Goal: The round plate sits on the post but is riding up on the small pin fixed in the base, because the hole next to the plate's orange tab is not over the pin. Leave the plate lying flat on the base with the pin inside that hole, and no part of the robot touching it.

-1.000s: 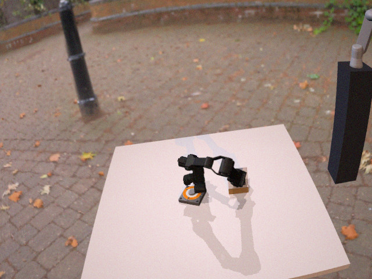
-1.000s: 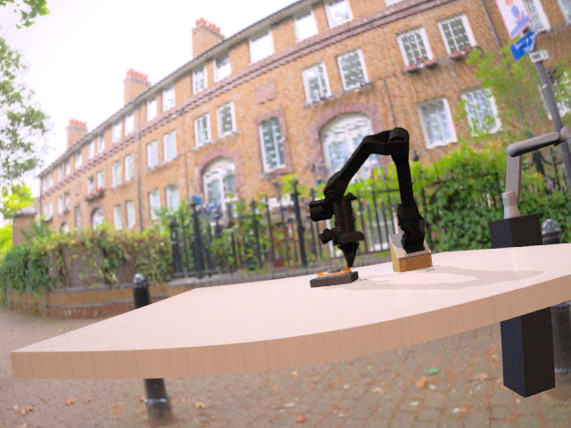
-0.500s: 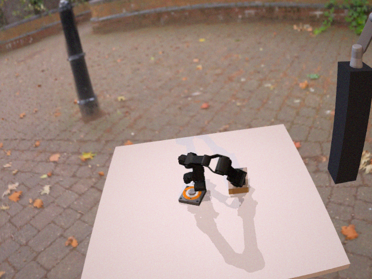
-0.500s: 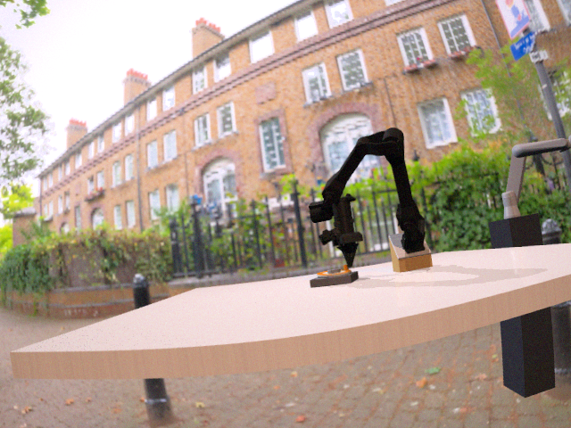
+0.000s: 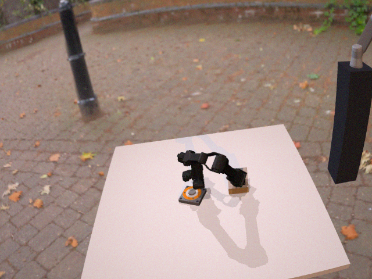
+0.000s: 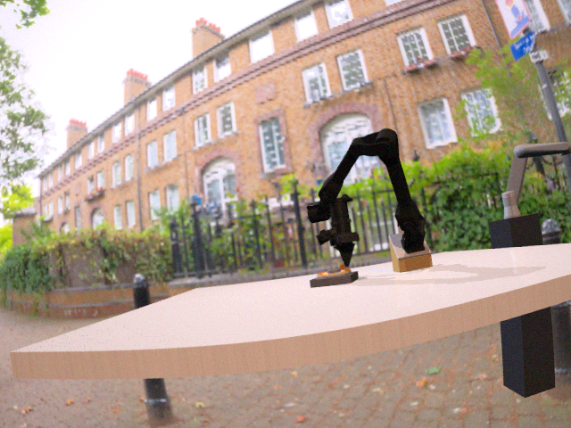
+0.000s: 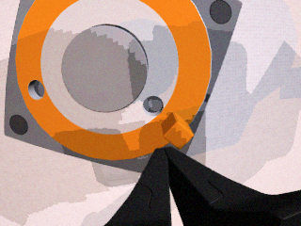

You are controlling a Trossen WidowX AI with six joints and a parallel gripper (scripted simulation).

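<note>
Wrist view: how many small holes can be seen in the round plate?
2: a left hole, and a right hole next to the orange tab. The picture's top edge may cut off others.

You've got bright orange around the rim of the round plate (image 5: 188, 197) (image 6: 321, 275) (image 7: 195, 61), pale white inside it, an orange tab (image 6: 342, 266) (image 7: 178, 131), dark grey base (image 5: 189, 202) (image 6: 334, 280) (image 7: 226, 35), and your gripper (image 5: 198, 186) (image 6: 346, 265) (image 7: 164, 154) all black!
</note>
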